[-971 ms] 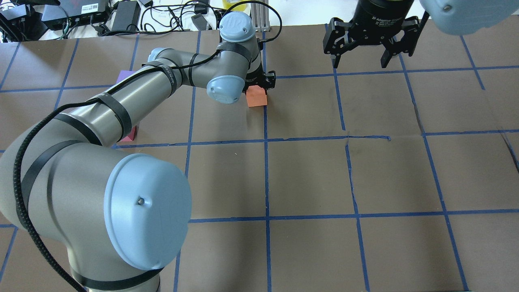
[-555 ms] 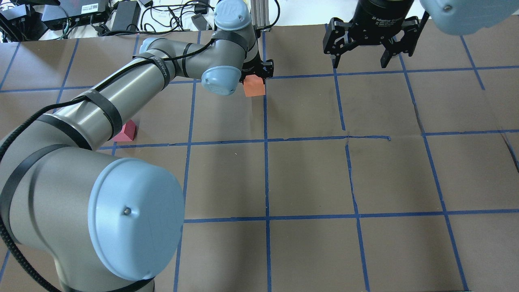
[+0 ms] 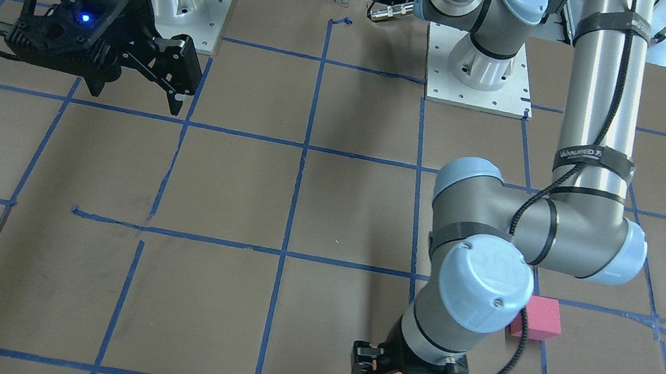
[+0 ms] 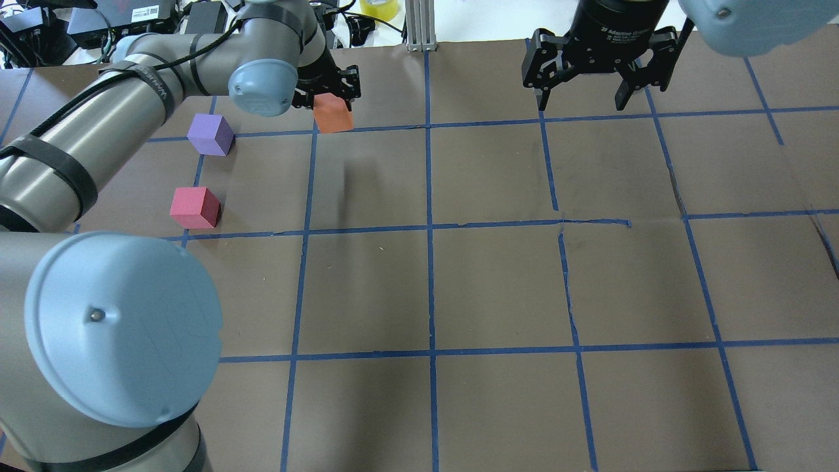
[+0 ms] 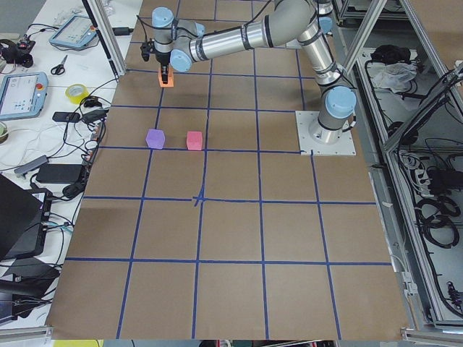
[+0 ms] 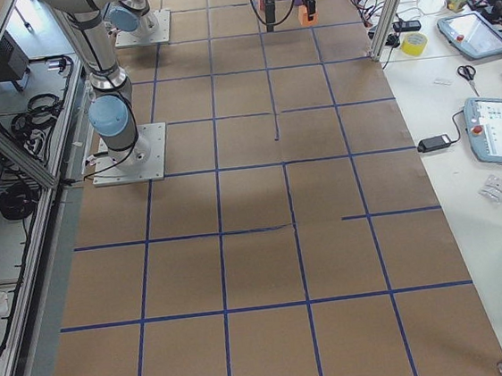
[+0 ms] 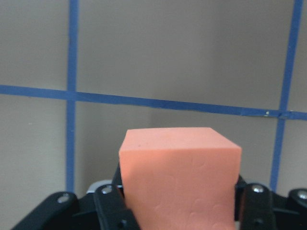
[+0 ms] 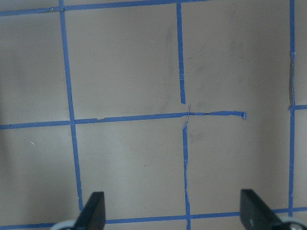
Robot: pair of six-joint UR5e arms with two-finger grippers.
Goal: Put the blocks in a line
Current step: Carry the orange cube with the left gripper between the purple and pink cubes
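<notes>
Brown table (image 4: pixel 498 282) | left jaws clamp orange block (image 4: pixel 333 115) (aloft) near far edge

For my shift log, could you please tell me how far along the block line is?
Nothing looks finished: the purple block and pinkish-red block lie near each other, apart. In hand: the left gripper holds the orange block above the table. Left: set it in line with them.

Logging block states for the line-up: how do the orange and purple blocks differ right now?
The orange block is clamped in the left gripper, lifted off the table; the purple block rests on the table, free of any gripper. The purple block sits near the pinkish-red block; the orange block is farther off. Both are like-sized small cubes.
</notes>
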